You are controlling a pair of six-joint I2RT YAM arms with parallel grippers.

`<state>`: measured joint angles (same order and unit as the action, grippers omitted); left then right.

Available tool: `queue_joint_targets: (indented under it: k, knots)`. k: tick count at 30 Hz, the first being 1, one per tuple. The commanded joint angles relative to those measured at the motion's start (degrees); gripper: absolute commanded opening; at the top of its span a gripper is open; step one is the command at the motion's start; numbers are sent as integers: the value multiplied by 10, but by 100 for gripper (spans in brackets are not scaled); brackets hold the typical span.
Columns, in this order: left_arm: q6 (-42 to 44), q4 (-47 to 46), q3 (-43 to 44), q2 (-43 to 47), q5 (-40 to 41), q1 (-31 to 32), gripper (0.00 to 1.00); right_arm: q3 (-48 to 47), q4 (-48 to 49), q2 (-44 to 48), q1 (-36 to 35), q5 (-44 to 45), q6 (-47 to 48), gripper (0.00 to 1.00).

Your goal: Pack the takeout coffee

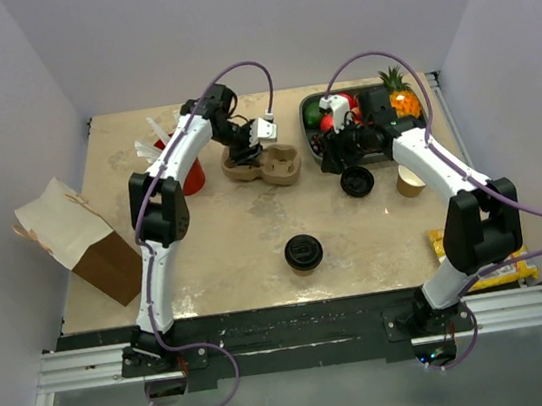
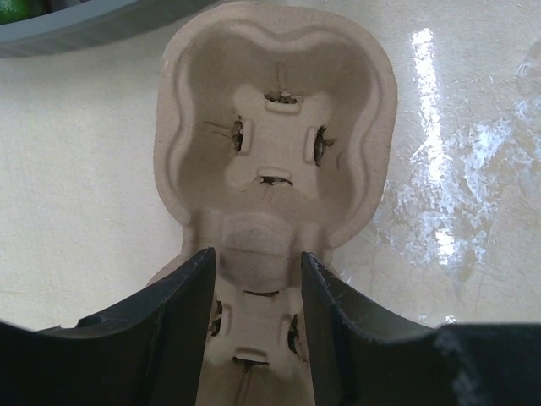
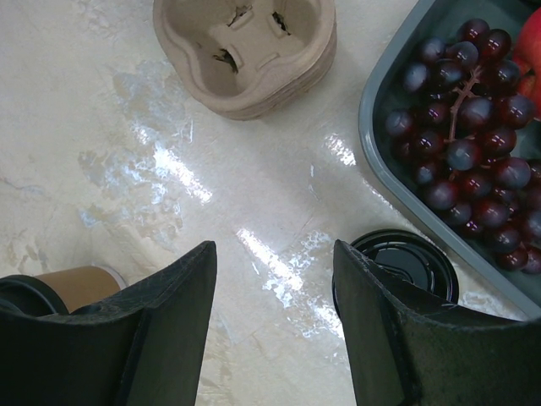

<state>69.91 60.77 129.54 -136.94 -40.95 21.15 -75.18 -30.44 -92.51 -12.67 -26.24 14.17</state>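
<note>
The takeout coffee [image 1: 302,253], a tan cup under a black lid, stands alone at the table's middle front, away from both arms. My left gripper [image 1: 244,153] hangs over the left well of a pulp cup carrier [image 1: 264,167]. In the left wrist view its fingers [image 2: 182,313] stand apart on either side of the carrier's [image 2: 275,144] middle ridge; whether they touch it I cannot tell. My right gripper [image 3: 275,254] is open over bare table, nothing between its fingers. Beside its left finger a tan cup [image 3: 80,283] peeks out; I cannot tell which cup.
A loose black lid [image 1: 356,182] [image 3: 406,266] lies by a grey fruit tray [image 1: 316,146] holding grapes [image 3: 473,127]. A lidless tan cup [image 1: 409,180] stands right of it. A brown paper bag [image 1: 84,239] lies at the left, a red cup [image 1: 192,177] behind, a yellow packet [image 1: 481,259] at front right.
</note>
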Motion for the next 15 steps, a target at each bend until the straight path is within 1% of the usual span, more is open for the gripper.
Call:
queue_joint_targets:
  k: [1,8,10,15]
  knots:
    - [21,15,21,-3,-22,6,49,-8,1,-2,3,0,2,60]
    - [15,9,23,-6,-13,7,50,-5,3,0,3,1,2,61]
    - [8,3,23,-7,-11,7,52,-2,1,4,2,2,2,61]
    - [-9,-13,33,-17,-8,7,52,2,0,8,3,3,2,61]
